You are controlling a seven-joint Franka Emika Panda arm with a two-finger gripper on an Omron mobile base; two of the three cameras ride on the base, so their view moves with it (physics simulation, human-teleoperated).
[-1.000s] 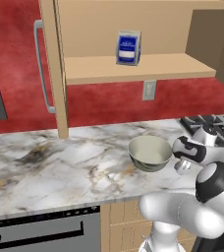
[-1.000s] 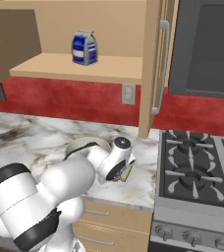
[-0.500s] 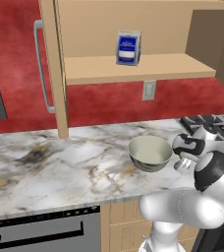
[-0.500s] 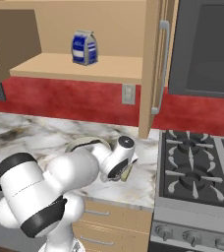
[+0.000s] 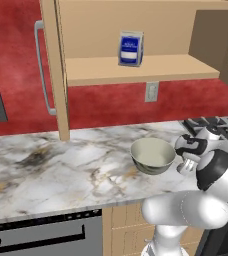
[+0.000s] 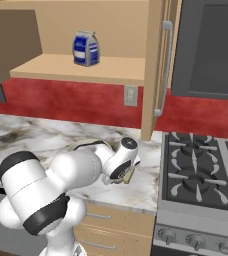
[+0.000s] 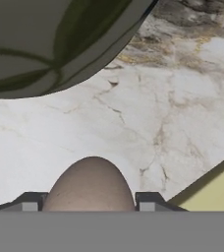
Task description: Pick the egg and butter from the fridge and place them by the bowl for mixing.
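Egg (image 7: 91, 184) sits clamped between our jaws, low over the marble surface (image 5: 61, 170) just right of the bowl (image 5: 152, 155), which we judge is where it belongs for mixing. Butter (image 7: 213, 189) already lies on the surface just beside the egg, away from the bowl. Gripper (image 5: 186, 161) hangs between the bowl and the stove (image 6: 201, 180); a blue-labelled carton (image 5: 130, 49) stands on the shelf above the bowl, out of our way.

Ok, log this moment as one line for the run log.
gripper: shut on egg | over marble counter beside bowl | butter on counter
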